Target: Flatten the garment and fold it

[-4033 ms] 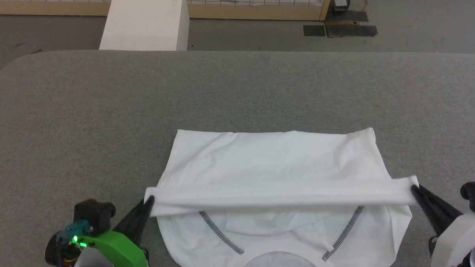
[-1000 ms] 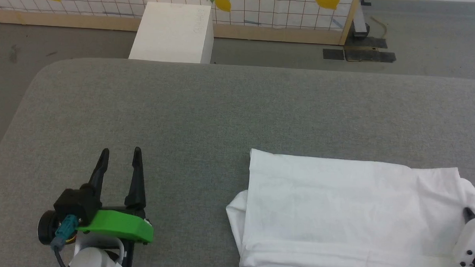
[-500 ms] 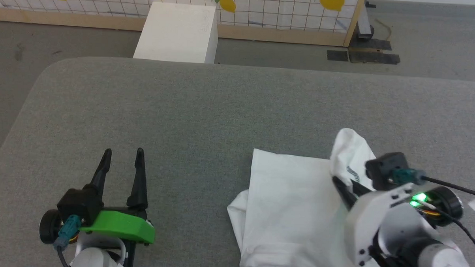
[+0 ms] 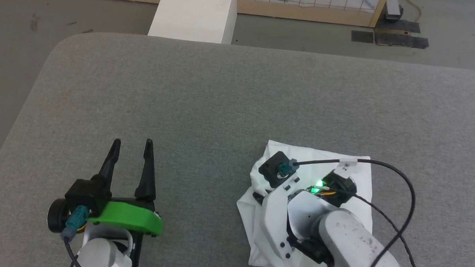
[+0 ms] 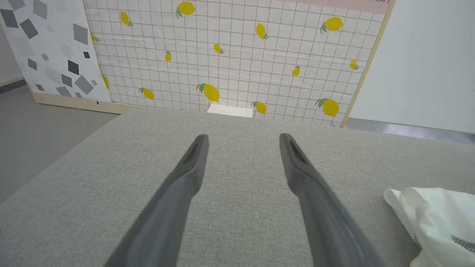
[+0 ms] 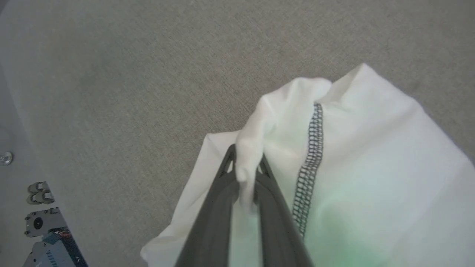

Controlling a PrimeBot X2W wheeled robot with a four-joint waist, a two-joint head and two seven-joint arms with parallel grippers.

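The white garment lies folded into a small bundle on the grey table, right of centre near the front edge. My right arm's wrist hangs over the bundle and hides its fingers in the head view. In the right wrist view, my right gripper is shut on a bunched fold of the garment, next to a dark zigzag seam. My left gripper rests open and holds nothing, well left of the cloth. The left wrist view shows its spread fingers and the garment's edge.
A white box stands on the floor just beyond the table's far edge. Dark floor mats lie at the back right. A lemon-patterned panel rises behind the table. The table's rounded left corner is close to the left arm.
My right gripper has carried the garment's right end leftward over the rest, halving its width. The head camera has tilted down. My left gripper has opened.
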